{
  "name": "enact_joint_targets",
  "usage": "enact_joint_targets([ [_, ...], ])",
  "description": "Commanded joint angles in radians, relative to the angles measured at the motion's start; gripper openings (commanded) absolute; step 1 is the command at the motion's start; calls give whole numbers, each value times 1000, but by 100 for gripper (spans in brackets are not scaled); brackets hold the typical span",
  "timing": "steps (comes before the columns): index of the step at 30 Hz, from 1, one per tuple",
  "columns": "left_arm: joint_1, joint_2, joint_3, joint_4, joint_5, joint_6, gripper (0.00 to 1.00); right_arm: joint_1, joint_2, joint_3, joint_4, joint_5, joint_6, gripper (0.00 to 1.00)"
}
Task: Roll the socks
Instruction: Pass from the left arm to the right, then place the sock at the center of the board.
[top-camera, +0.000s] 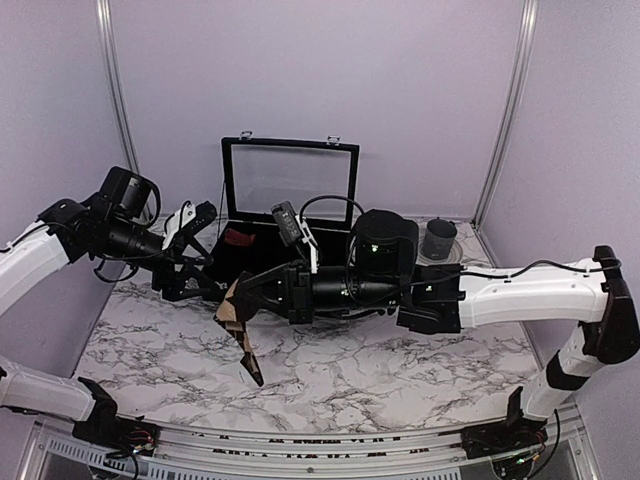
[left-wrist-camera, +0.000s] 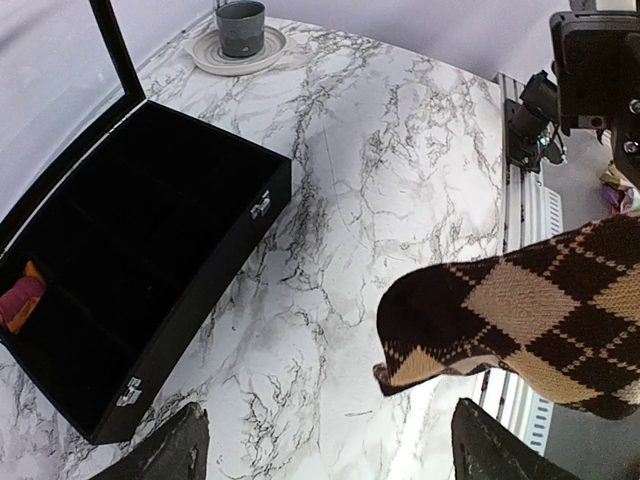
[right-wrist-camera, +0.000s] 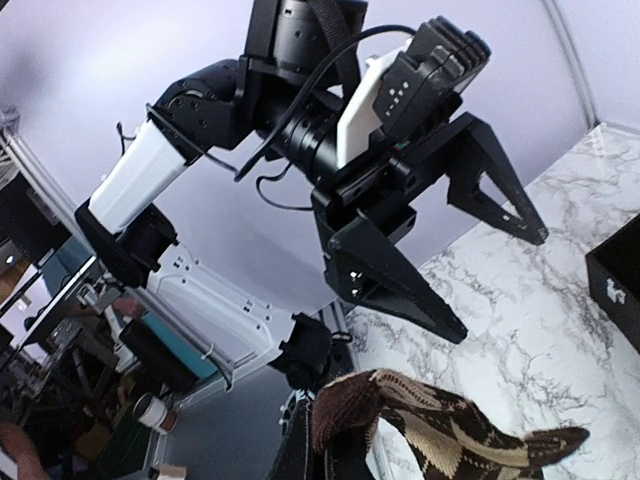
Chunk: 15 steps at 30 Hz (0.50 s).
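Open black case (left-wrist-camera: 205, 325) at far side holding magenta sock (left-wrist-camera: 20, 298) in left-end compartment. Right gripper (top-camera: 236, 302) clamping argyle sock (left-wrist-camera: 520, 310), sock dangling over table (top-camera: 400, 360), fabric hiding its fingertips. Left gripper (right-wrist-camera: 500, 285) gaping wide, gripping nothing, just left.

plain lilac walls (top-camera: 400, 80), white marbled tabletop (top-camera: 400, 370)

The argyle sock (left-wrist-camera: 520, 320) is cut off by the right edge of the left wrist view, and the red sock (left-wrist-camera: 18, 300) by its left edge. In the right wrist view the argyle sock covers the fingertips of the right gripper (top-camera: 247, 300).
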Motion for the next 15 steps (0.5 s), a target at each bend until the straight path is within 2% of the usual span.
enact_joint_targets([
  [1,4,-27,-53,-38,41,90,83,-72,0,-24,-166,-245,8,0],
  [4,-1,-1,-74,-42,42,122,81,-201,-59,-142,-268,-343,-7,0],
  [7,-46,62,-75,-59,22,166,78,-310,-121,-217,-446,-384,-109,0],
  [8,-111,123,-77,-47,-19,192,76,-369,-156,-245,-604,-340,-206,0],
  [9,-150,154,-76,-42,-33,203,75,-390,-159,-249,-662,-316,-234,0],
  [15,-309,357,-52,-29,-106,314,68,-436,-130,-231,-831,-194,-312,0],
])
